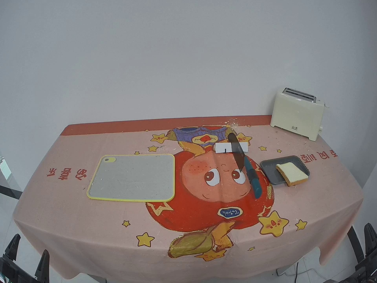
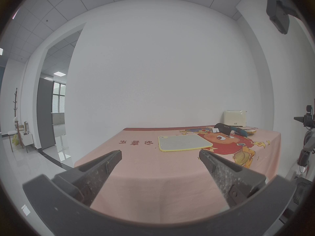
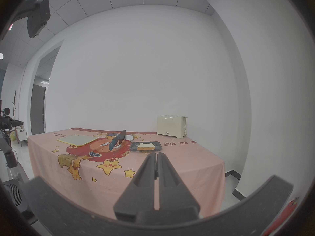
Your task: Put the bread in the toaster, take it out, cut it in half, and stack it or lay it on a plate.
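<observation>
A slice of bread (image 1: 291,173) (image 3: 146,145) lies on a dark grey plate (image 1: 271,166) (image 3: 134,146) at the table's right. The cream toaster (image 1: 298,113) (image 2: 235,118) (image 3: 171,126) stands at the far right corner with both slots empty. A blue-handled knife (image 1: 246,166) (image 2: 229,128) (image 3: 116,140) leans on a white rest (image 1: 222,147) at mid-table. A grey cutting board with a yellow rim (image 1: 133,177) (image 2: 183,142) (image 3: 77,139) lies to the left. My left gripper (image 1: 28,253) (image 2: 160,153) hangs open, off the table's near left corner. My right gripper (image 1: 369,238) (image 3: 156,155) is shut and empty, off the near right corner.
A pink cartoon-print cloth (image 1: 204,217) covers the table and drapes over its edges. A white wall stands close behind the toaster and along the right side. Bare cloth lies between the cutting board and the near edge.
</observation>
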You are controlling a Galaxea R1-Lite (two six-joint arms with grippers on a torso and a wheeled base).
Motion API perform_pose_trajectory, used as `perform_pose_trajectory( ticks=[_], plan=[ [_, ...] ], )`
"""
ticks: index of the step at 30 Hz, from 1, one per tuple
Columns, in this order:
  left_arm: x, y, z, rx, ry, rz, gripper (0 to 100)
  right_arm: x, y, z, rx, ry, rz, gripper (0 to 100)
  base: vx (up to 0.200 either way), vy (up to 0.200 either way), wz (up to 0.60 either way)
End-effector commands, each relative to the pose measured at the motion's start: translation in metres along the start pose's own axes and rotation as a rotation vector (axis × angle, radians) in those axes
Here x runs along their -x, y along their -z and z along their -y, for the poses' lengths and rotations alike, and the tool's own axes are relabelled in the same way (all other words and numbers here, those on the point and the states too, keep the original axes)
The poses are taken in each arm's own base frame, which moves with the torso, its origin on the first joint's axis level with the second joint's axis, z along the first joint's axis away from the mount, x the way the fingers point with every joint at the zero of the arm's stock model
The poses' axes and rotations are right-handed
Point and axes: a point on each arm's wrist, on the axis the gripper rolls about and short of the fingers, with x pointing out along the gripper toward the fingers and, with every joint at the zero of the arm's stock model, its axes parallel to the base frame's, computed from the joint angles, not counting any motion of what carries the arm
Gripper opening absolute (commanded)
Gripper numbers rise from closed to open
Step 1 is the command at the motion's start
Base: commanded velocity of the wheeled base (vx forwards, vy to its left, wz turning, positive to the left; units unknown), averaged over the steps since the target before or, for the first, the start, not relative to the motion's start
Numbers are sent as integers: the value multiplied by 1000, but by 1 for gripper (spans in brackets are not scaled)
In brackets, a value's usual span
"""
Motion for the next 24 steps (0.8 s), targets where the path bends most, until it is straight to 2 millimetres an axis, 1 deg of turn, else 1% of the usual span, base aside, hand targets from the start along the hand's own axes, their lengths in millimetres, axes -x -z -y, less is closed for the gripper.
perform_pose_trajectory(
  ticks=[1, 24],
  plan=[
    [-1, 5, 0, 0, 0, -10, 100, 0, 5, 0, 0, 1, 0, 0, 0, 0, 0],
    [-1, 5, 0, 0, 0, -10, 100, 0, 5, 0, 0, -1, 0, 0, 0, 0, 0]
  ],
)
